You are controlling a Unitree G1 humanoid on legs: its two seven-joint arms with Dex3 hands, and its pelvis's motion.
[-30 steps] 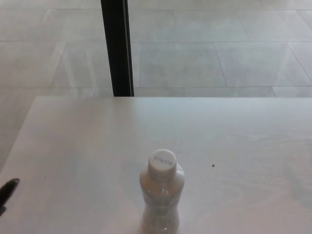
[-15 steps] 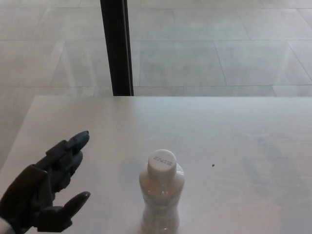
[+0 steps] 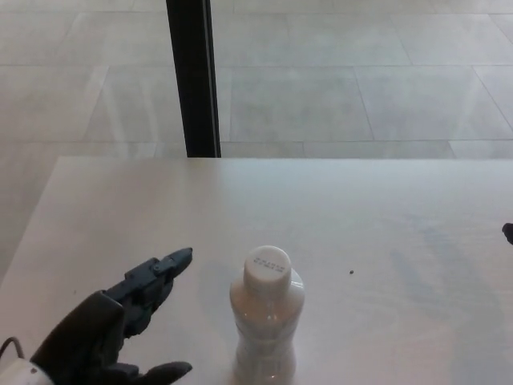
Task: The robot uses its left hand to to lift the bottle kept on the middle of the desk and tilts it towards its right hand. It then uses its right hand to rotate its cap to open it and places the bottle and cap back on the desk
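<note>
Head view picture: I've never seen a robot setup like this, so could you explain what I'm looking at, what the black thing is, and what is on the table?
The camera sits on a humanoid robot's head and looks down at a white desk, with a tiled floor and a black post beyond it. The black shape at lower left is the robot's left hand, a thumb and two thick fingers, spread open beside a small white bottle and holding nothing. The bottle stands upright, its white cap on. A dark sliver at the right edge is probably the right hand; too little shows to tell more.
</note>
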